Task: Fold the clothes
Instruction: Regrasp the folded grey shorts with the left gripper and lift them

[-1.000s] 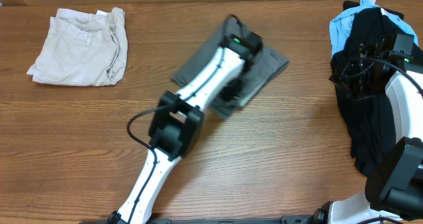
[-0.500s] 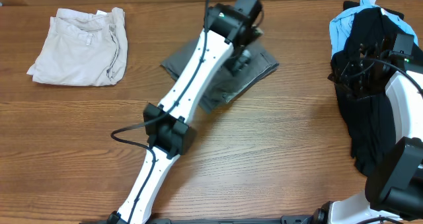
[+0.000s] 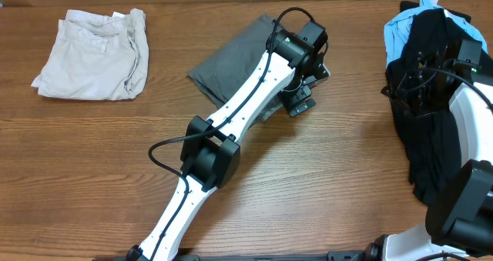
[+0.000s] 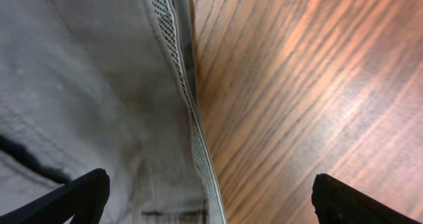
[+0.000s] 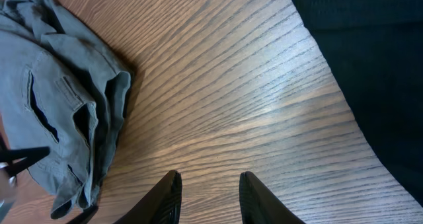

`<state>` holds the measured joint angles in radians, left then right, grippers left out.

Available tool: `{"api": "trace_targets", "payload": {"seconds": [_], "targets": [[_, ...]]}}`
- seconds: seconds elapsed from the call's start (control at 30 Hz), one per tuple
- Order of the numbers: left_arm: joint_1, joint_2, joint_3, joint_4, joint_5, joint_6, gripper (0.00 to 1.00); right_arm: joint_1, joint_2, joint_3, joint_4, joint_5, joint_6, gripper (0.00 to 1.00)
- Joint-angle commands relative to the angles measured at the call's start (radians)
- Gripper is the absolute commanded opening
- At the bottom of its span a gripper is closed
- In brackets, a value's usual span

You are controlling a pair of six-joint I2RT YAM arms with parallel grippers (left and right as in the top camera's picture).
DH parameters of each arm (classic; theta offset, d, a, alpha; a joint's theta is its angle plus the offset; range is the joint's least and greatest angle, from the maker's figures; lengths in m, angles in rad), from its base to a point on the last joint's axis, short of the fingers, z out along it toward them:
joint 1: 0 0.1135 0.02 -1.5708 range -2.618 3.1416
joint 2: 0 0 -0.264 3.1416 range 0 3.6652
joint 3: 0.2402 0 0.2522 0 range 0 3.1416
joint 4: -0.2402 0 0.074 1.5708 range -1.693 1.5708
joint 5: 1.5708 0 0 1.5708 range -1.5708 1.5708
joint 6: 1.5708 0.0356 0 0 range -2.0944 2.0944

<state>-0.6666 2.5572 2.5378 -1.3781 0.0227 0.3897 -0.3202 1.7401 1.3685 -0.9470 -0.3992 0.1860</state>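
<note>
Wood-grain brown table point(image 3: 92, 161) fills the overhead view. Towards 12 o'clock of centre lies the pair of mid-grey cotton shorts point(image 3: 235, 57), already partly doubled over. The white left arm point(image 3: 231, 122) reaches across them from 7 o'clock, and its left gripper point(image 3: 299, 99) hangs at their 4 o'clock corner. A folded cream garment point(image 3: 92, 53) sits at 10 o'clock, well apart. At 3 o'clock, a heap of black cloth point(image 3: 431, 107) with a light-blue garment point(image 3: 400, 26) on top lies around the right arm's wrist.

From the left wrist, the jaws stand wide with nothing between them. The fingertips sit at the lower corners, and the shorts' edge with its white mesh lining point(image 4: 173, 52) runs from 12 to 6 o'clock.

From the right wrist, the right gripper point(image 5: 210, 191) is narrowly parted and empty over bare wood, with the shorts at 9 o'clock and the black cloth at 2 o'clock.

My worry is that a grab here catches only the mesh lining or one layer, so the fold peels open. The forearm is well above the shorts but could drag them if it sinks. The right wrist could also snag the heap.
</note>
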Motion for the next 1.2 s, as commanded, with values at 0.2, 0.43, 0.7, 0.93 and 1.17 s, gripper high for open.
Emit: {"api": "trace_targets", "payload": {"seconds": [0.2,0.43,0.7,0.93,1.17], "targets": [[0.015,0.006,-0.150,0.116,0.001,-0.046,1.00,-0.003,-0.010,0.011,-0.002,0.017,-0.011,0.33],[0.037,0.006,-0.233,0.204,-0.004,-0.088,1.00,-0.003,-0.010,0.011,-0.003,0.022,-0.012,0.33],[0.060,0.006,-0.265,0.242,-0.008,-0.099,0.92,-0.003,-0.010,0.011,-0.005,0.025,-0.012,0.33],[0.077,0.007,-0.295,0.300,-0.036,-0.098,0.81,-0.003,-0.010,0.011,-0.006,0.033,-0.012,0.33],[0.086,0.007,-0.403,0.399,-0.102,-0.098,0.69,-0.003,-0.010,0.011,-0.011,0.049,-0.012,0.33]]}}
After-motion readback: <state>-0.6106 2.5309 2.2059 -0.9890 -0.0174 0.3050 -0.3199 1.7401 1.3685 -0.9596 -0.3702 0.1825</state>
